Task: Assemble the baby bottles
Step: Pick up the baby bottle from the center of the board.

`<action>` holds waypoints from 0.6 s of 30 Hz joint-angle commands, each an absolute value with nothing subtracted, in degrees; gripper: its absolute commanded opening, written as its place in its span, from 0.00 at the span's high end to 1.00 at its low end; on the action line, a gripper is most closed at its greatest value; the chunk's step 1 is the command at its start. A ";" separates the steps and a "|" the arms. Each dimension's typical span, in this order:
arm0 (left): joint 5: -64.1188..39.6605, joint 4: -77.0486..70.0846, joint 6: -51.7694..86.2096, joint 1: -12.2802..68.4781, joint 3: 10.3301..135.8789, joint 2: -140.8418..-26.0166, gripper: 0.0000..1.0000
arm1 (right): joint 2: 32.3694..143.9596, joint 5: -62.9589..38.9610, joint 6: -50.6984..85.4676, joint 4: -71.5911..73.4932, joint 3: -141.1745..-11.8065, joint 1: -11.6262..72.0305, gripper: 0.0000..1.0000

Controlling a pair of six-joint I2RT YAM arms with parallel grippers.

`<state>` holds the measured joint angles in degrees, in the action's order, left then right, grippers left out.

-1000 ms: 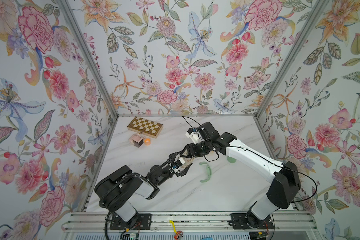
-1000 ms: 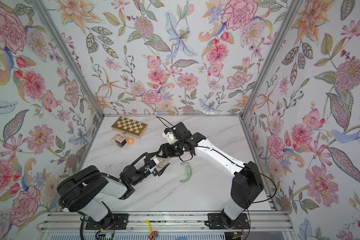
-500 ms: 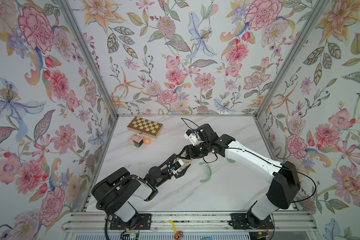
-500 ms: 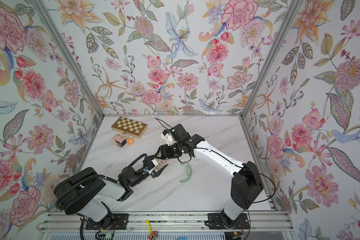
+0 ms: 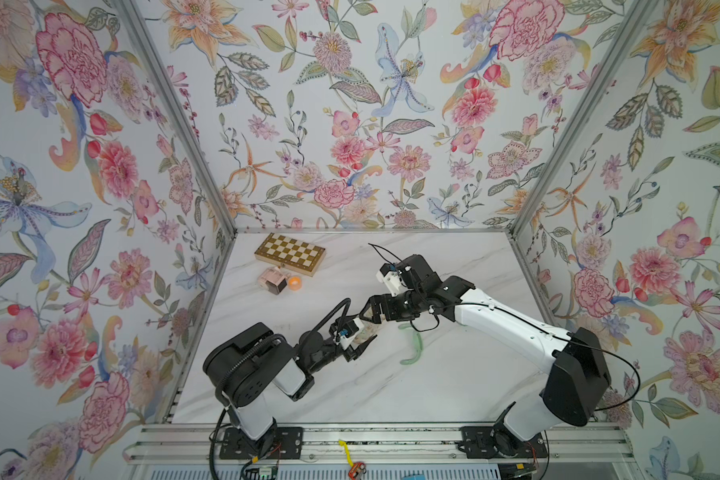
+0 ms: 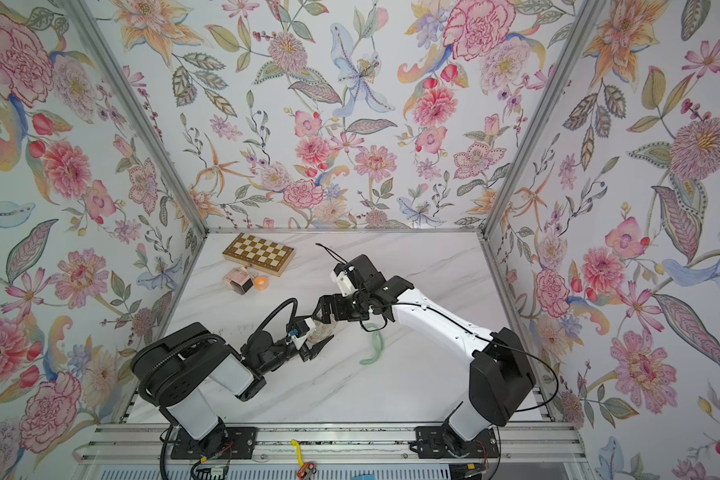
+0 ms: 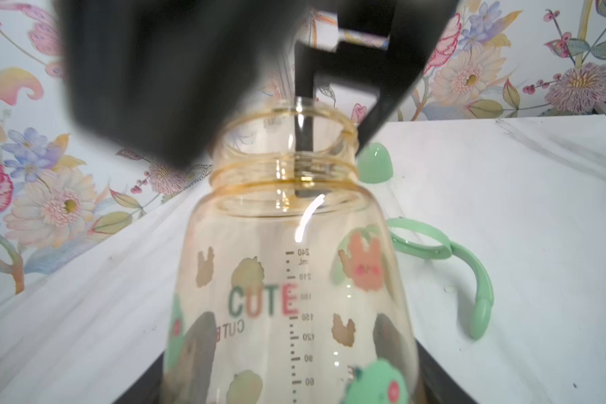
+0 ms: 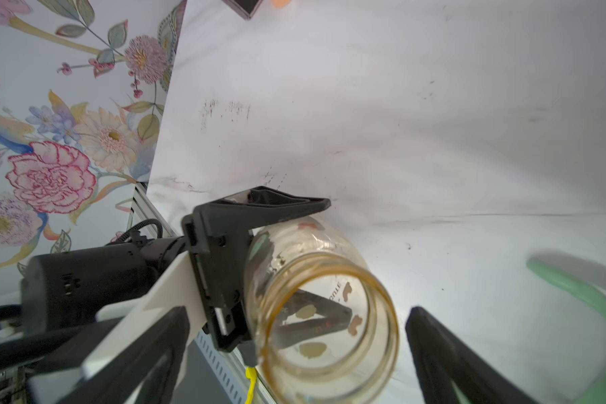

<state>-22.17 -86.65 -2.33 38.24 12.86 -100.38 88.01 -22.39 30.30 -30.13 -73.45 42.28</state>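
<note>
Holding the bottle body (image 7: 287, 297) is the left gripper (image 5: 364, 337), its jaws clamped across the amber-tinted barrel. One finger (image 8: 277, 206) lies over the outside of the barrel and the other shows dark through it in the right wrist view. In both top views the bottle sits at the lower centre of the frame, above the table (image 5: 391, 386), its bare threaded neck pointing toward the right gripper (image 8: 296, 314). That gripper's jaws stand wide apart on either side of the mouth, touching nothing.

The handle ring (image 5: 412, 345) lies flat on the marble just right of the bottle. The dome cap (image 7: 375, 164) shows right of the neck in the left wrist view. The orange collar (image 5: 294, 283) rests well apart at upper left, beside a cube-shaped bottle (image 5: 273, 280) and a chessboard (image 5: 289, 253).

The step looks like steadying the body so that the free arm can fetch parts. To do it well, the right gripper should back straight off along the neck's axis, so neither finger clips the rim and twists the slick barrel in the left jaws. The ring likely goes on first, being nearest and seating below the threads. The left arm should hold the neck level and unmoving.
</note>
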 commanded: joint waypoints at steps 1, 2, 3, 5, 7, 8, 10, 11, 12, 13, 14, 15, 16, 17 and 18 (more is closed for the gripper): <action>-23.52 -103.02 -1.32 37.37 13.74 -102.57 0.95 | 79.63 -18.06 33.11 -30.31 -71.31 38.56 0.01; -23.77 -103.01 -1.40 37.32 13.97 -103.08 0.96 | 77.36 -17.63 33.84 -30.50 -70.07 37.48 0.01; -23.77 -103.00 -1.66 37.27 14.19 -103.71 0.96 | 74.76 -17.55 34.62 -30.79 -68.29 33.96 0.01; -23.36 -103.03 -1.76 36.90 14.46 -104.83 0.96 | 70.67 -18.29 35.77 -31.15 -64.38 28.95 0.01; -24.48 -103.06 -1.58 36.32 15.13 -106.72 0.96 | 68.59 -20.63 35.71 -31.42 -59.97 24.02 0.01; -24.84 -103.06 -1.57 36.31 15.43 -107.53 0.97 | 68.68 -21.72 34.84 -31.34 -58.56 22.50 0.01; -25.13 -103.10 -1.50 36.30 15.93 -108.59 0.97 | 70.61 -22.83 33.82 -30.90 -55.72 20.32 0.01; -25.42 -103.09 -1.52 36.30 16.20 -108.88 0.97 | 72.19 -24.19 33.40 -30.59 -55.21 19.93 0.01; -25.80 -103.10 -1.26 36.24 16.42 -109.04 0.97 | 73.90 -25.42 32.39 -30.57 -55.22 20.43 0.01; -26.21 -103.05 -0.83 36.20 16.52 -108.87 0.97 | 74.85 -24.80 31.39 -30.54 -55.15 22.21 0.01; -26.72 -103.03 -0.56 36.15 16.61 -108.40 0.97 | 75.12 -23.67 31.25 -29.64 -54.43 23.87 0.00; -27.34 -103.07 -0.10 36.28 16.52 -107.77 0.97 | 74.78 -24.41 31.81 -25.51 -52.25 25.40 0.00; -27.86 -103.06 0.31 36.24 16.69 -107.32 0.97 | 74.30 -27.54 33.43 -18.25 -49.15 26.35 0.01; -28.43 -103.01 0.62 36.35 16.93 -107.20 0.97 | 74.39 -30.76 35.37 -11.18 -46.87 26.62 0.01; -29.17 -103.01 0.70 36.32 17.26 -107.43 0.97 | 75.04 -33.08 37.06 -5.27 -45.76 26.72 0.01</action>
<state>-25.78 -86.70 -0.71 36.69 16.03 -108.40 75.75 -26.13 34.22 -20.67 -48.34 25.80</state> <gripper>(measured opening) 0.706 0.987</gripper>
